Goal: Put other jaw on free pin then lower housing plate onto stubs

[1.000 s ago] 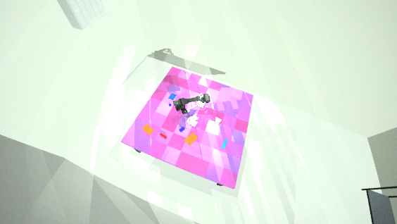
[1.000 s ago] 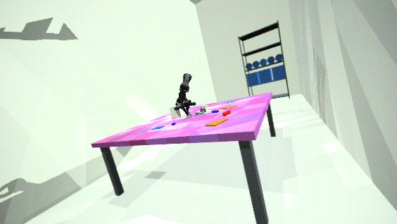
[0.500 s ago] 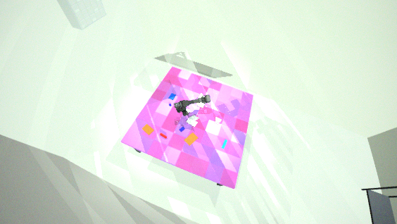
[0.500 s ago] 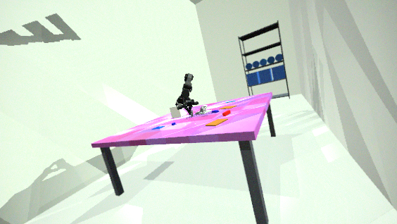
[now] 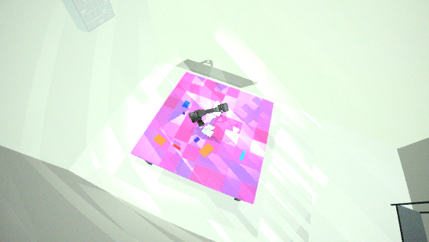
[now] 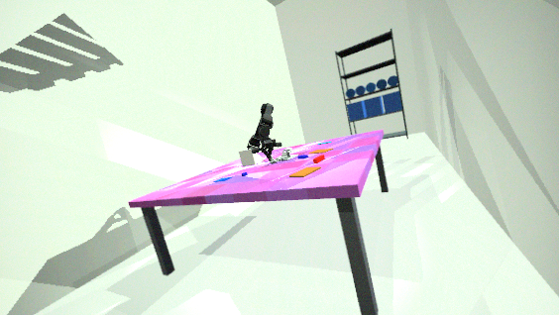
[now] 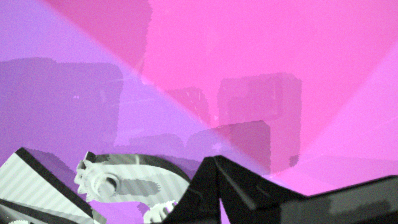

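Observation:
My gripper point(image 7: 213, 164) point(image 5: 201, 125) point(image 6: 272, 160) is shut, with nothing visible between its fingertips. It is low over the table, beside the white gripper parts point(image 5: 208, 130) point(image 6: 285, 155). In the wrist view a pale jaw point(image 7: 172, 175) lies just left of the fingers, with teeth and a round hub at its left end; its right end is hidden behind the finger. Another toothed white piece point(image 7: 157, 214) shows at the bottom edge, mostly cut off. Whether the teeth mesh cannot be told. I cannot identify the housing plate for certain.
A pale striped block point(image 7: 42, 187) stands at the lower left of the wrist view. A small white piece point(image 5: 236, 130) lies farther right on the patterned table point(image 5: 243, 190). Orange pads point(image 5: 206, 150) point(image 6: 304, 172), a red block point(image 5: 176, 146) point(image 6: 318, 158) and a cyan strip point(image 5: 243, 155) lie around.

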Robot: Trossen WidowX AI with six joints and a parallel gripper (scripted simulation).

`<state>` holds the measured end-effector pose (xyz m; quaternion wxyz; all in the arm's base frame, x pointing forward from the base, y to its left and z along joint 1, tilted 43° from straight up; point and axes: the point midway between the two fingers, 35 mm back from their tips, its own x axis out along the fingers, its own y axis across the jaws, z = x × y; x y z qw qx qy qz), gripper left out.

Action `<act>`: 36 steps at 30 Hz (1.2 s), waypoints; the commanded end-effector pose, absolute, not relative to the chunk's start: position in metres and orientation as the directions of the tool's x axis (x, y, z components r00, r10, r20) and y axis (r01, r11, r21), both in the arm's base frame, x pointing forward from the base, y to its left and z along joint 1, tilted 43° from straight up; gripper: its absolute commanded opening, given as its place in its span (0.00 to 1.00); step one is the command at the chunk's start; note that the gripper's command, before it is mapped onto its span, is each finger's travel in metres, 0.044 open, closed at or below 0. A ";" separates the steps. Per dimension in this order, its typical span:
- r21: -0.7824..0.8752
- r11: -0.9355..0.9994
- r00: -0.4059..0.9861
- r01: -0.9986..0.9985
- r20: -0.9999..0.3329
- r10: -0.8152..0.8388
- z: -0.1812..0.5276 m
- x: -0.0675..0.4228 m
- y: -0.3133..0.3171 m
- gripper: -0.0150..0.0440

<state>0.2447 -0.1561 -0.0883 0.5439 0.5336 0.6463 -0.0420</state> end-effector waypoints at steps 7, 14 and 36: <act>0.524 0.429 0.161 0.736 -0.750 0.641 -0.044 0.234 -0.196 0.25; 0.525 0.417 0.169 0.742 -0.748 0.642 -0.052 0.236 -0.191 0.52; 0.525 0.417 0.169 0.742 -0.748 0.642 -0.052 0.236 -0.191 1.00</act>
